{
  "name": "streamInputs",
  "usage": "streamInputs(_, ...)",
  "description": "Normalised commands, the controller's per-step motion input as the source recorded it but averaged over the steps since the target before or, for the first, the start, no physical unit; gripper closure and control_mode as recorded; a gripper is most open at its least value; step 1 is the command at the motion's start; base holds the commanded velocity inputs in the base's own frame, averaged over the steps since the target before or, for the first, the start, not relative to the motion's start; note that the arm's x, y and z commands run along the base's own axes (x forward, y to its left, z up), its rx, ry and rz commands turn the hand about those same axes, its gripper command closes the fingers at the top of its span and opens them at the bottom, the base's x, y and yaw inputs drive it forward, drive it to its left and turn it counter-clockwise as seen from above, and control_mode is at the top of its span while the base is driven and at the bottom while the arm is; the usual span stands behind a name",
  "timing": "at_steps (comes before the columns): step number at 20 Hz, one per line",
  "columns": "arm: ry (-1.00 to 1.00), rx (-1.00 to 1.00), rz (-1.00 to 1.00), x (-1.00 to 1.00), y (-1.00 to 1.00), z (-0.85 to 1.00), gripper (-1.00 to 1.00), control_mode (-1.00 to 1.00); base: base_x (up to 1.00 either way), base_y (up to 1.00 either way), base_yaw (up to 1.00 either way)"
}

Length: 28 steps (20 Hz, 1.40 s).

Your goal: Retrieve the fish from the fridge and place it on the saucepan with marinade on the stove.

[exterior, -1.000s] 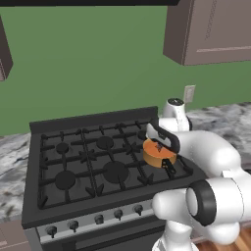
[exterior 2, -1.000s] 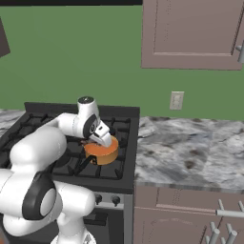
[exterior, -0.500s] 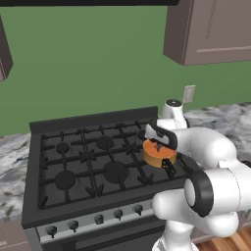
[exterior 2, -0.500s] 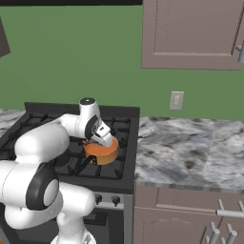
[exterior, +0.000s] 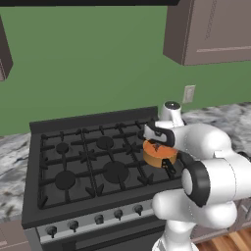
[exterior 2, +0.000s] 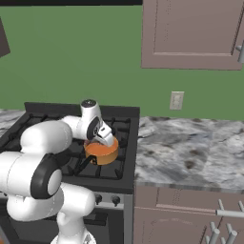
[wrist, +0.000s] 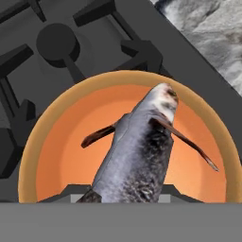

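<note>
Fish (wrist: 137, 160) hangs clenched in my claw (exterior: 158, 138), directly above the saucepan (wrist: 127, 142) on the stove (exterior: 88, 166), head toward the pan's far rim. I judge I should lower, keep it centred, then release inside the rim.
</note>
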Motion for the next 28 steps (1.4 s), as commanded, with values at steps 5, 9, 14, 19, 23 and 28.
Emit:
streamInputs(5,-0.01,0.0,0.0,0.06,0.0,-0.14,1.0,-1.0,0.0,0.0,0.0)
streamInputs(9,0.0,0.0,0.0,0.05,0.0,-0.17,1.0,-1.0,0.0,0.0,0.0)
streamInputs(14,0.0,0.0,0.0,0.08,0.0,-0.14,1.0,-1.0,0.0,0.0,0.0)
streamInputs(19,0.0,0.0,0.0,0.08,0.0,-0.12,1.0,-1.0,0.0,0.0,0.0)
streamInputs(23,0.0,0.0,0.0,0.04,0.0,-0.1,1.0,-1.0,0.0,0.0,0.0)
streamInputs(28,0.0,0.0,0.0,0.03,0.0,-0.05,1.0,-1.0,0.0,0.0,0.0)
